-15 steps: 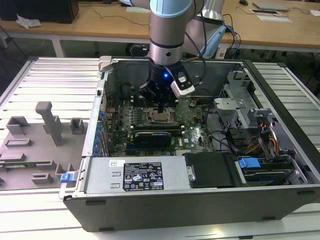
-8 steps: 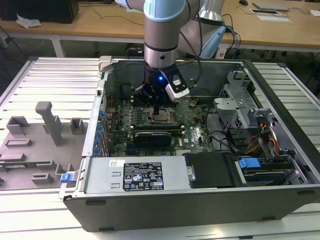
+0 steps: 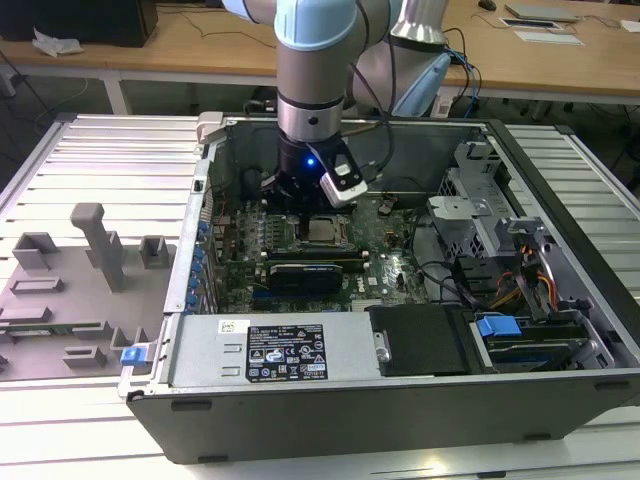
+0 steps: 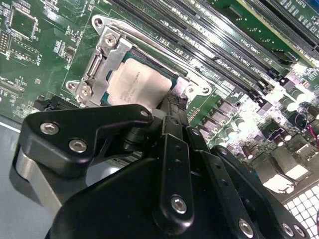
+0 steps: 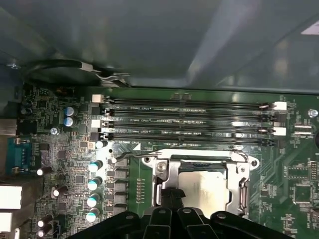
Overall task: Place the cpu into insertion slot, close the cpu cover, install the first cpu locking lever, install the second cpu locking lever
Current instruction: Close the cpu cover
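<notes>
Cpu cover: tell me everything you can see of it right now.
The cpu cover is a shiny, silvery metal frame with a large square window. It lies down flat around the cpu, whose dull grey top shows through the window. Screw heads sit by its corners, and a thin wire lever runs beside one edge. In the second wrist view the gripper hangs at the cover's edge; whether it touches cannot be judged.

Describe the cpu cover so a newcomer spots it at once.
In the open computer case, find the long black memory slots on the green board. Beside them lies the cpu cover: a silvery frame, its square window showing the grey cpu.
</notes>
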Available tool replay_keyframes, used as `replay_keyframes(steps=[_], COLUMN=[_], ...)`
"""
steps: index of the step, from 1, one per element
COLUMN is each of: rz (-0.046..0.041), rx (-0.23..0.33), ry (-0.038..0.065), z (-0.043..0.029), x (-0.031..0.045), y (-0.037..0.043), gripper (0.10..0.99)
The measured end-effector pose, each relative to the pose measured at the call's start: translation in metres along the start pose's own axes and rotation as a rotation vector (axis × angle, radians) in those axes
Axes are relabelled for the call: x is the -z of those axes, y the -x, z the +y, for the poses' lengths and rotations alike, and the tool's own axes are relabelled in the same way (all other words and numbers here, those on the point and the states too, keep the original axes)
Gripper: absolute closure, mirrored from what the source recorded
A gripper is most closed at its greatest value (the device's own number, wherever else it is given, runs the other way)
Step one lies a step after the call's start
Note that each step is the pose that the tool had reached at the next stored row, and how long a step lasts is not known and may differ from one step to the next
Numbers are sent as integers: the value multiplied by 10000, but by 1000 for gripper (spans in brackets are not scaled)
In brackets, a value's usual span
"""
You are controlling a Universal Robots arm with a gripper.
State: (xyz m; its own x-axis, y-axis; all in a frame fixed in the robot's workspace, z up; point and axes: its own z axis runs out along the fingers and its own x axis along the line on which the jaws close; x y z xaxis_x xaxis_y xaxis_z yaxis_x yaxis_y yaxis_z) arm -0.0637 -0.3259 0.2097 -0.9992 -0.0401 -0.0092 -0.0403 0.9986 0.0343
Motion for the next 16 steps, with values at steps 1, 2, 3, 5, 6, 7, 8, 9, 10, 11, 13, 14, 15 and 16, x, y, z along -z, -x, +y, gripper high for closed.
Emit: replay_keyframes(steps=[1,2,3,5,6,7,8,9,10,11,13,14,15,16], rz=[2,2,4,5,6,8,8,9,7,7,7,7,8,7], rx=[39,65,90,139,162,194,198,199,200,201,201,203,206,208], ry=[0,0,0,1,1,0,0,0,1,2,3,2,2,2], z=[0,0,-1,-1,-1,-1,-1,-1,-1,-1,1,1,1,1], x=[-6,-10,-13,-19,-22,-26,-26,-26,-27,-27,-28,-27,-27,-27], y=[-1,-1,-2,-3,-3,-3,-3,-3,-3,-2,0,5,15,20], gripper=[980,980,980,980,980,980,980,980,980,980,980,980,980,980])
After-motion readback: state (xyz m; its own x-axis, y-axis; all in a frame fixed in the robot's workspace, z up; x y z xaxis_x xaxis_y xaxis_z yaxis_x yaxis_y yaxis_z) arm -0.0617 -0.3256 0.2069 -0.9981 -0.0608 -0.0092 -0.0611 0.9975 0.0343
